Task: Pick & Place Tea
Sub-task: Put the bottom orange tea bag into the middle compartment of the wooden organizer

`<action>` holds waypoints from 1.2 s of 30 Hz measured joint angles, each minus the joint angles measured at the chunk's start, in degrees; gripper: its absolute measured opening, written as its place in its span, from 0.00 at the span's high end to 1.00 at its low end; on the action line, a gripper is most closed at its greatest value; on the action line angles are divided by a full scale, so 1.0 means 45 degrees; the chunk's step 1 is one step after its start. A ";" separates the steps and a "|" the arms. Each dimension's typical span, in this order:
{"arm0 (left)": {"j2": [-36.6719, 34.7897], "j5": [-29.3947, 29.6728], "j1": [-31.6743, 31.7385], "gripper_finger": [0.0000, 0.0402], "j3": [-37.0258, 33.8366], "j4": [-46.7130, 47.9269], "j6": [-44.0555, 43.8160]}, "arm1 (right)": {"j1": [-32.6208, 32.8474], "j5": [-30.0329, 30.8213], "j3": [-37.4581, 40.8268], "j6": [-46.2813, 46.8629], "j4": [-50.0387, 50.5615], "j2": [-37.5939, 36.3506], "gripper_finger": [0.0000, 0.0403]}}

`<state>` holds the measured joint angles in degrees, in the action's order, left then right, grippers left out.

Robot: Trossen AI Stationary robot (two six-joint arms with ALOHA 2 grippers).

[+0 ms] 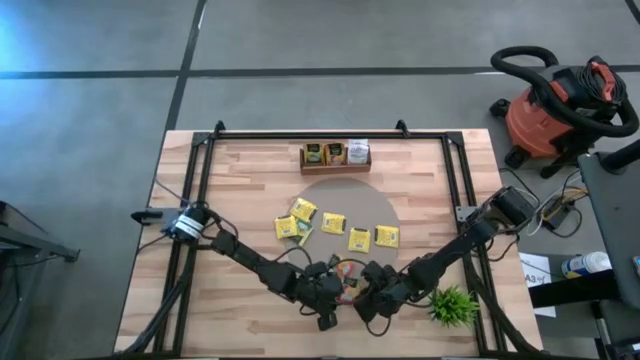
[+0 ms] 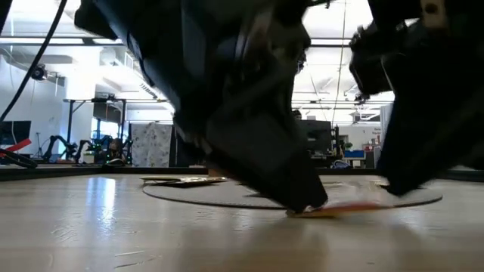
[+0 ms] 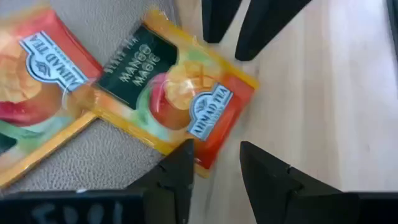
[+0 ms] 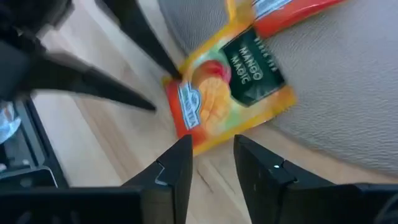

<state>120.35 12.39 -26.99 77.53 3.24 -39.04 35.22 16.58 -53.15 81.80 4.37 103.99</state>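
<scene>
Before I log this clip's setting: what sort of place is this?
Probably a robotics lab or workshop. The wooden table stands on a bare concrete floor, a red shop vacuum sits beside it, and the low view shows equipment racks under ceiling strip lights.

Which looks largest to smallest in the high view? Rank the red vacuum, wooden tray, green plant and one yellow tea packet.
1. Red vacuum
2. Wooden tray
3. Green plant, not far behind the tray
4. Yellow tea packet

The vacuum stands on the floor, farther from the camera, so it is really bigger still.
</scene>
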 joint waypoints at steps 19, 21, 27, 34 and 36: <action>0.0540 -0.0220 0.0001 0.68 0.0011 -0.1309 -0.0045 | -0.0091 0.0885 0.0078 0.2007 0.1744 -0.0243 0.61; 0.0545 -0.0224 0.0001 0.68 0.0011 -0.1317 -0.0035 | -0.0092 0.0907 0.0078 0.2102 0.1625 -0.0146 0.60; 0.0545 -0.0171 0.0001 0.68 0.0001 -0.1387 -0.0016 | -0.0092 0.0923 0.0083 0.1942 0.1273 -0.0023 0.62; 0.0811 -0.0103 0.0079 0.68 0.0002 -0.2097 -0.0006 | -0.0112 0.0873 0.0097 0.1064 0.0684 0.0000 0.70; 0.0831 -0.0113 0.0083 0.68 0.0006 -0.2145 -0.0006 | -0.0112 0.0868 0.0102 0.0826 0.0694 0.0000 0.73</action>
<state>124.09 11.88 -26.61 77.56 -6.42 -39.07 34.72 20.49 -52.69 85.51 7.49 103.98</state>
